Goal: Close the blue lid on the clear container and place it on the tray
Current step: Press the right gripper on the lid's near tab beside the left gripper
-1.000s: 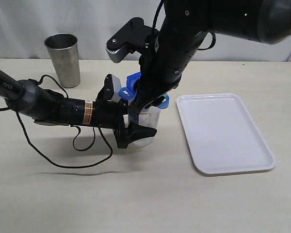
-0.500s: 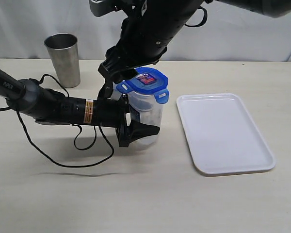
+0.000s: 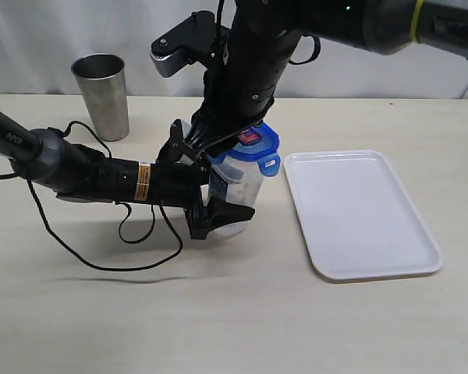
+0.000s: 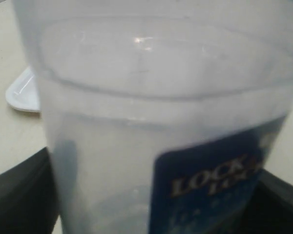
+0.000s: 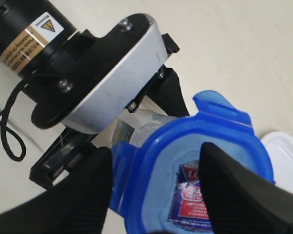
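Observation:
The clear container (image 3: 239, 185) stands tilted on the table with my left gripper (image 3: 214, 179) shut on its lower body, one finger on each side. In the left wrist view the container (image 4: 136, 122) fills the frame and its blue label shows. The blue lid (image 3: 259, 142) sits on the container's mouth with its flaps sticking outward. My right gripper (image 3: 222, 140) is down on it from above, open. In the right wrist view one finger lies over the sticker of the blue lid (image 5: 161, 165) and the other is outside a side flap. The white tray (image 3: 360, 214) lies to the right.
A grey steel cup (image 3: 101, 93) stands at the back left. The left arm's black cable loops over the table in front of that arm. A corner of the tray (image 4: 22, 92) shows beyond the container, and its edge (image 5: 283, 146) shows next to the lid.
The right gripper rose off the lid half a second ago and has now come back down onto it. The left gripper has stayed put, but the container has tipped to the right.

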Controlling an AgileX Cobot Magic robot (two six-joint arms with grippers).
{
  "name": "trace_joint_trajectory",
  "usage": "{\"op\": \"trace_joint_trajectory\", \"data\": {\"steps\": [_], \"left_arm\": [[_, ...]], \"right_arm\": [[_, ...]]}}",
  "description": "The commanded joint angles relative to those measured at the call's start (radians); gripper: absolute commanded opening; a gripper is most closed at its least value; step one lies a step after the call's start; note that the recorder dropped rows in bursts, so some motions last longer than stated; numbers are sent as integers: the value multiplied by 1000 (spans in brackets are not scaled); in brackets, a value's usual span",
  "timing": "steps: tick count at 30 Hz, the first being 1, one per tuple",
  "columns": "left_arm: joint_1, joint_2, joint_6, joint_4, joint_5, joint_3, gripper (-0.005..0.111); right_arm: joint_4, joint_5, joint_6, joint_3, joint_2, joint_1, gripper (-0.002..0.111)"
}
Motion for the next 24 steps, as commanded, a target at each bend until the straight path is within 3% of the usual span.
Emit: {"op": "trace_joint_trajectory", "data": {"steps": [1,12,17,21,24], "left_arm": [[0,-16,-2,-43,-73,-4,42],[0,-16,-2,-66,-73,-4,42],[0,-16,-2,-73,-73,-4,42],[0,-16,-2,-73,-73,-4,42],[0,-16,-2,-71,-73,-4,42]], "right_arm": [[71,155,-56,19,72,0,50],[-113,155,60,19,139,5,47],[-286,155,109,19,139,77,43],[-299,155,101,19,143,124,43],[-353,155,101,19,155,147,35]]}}
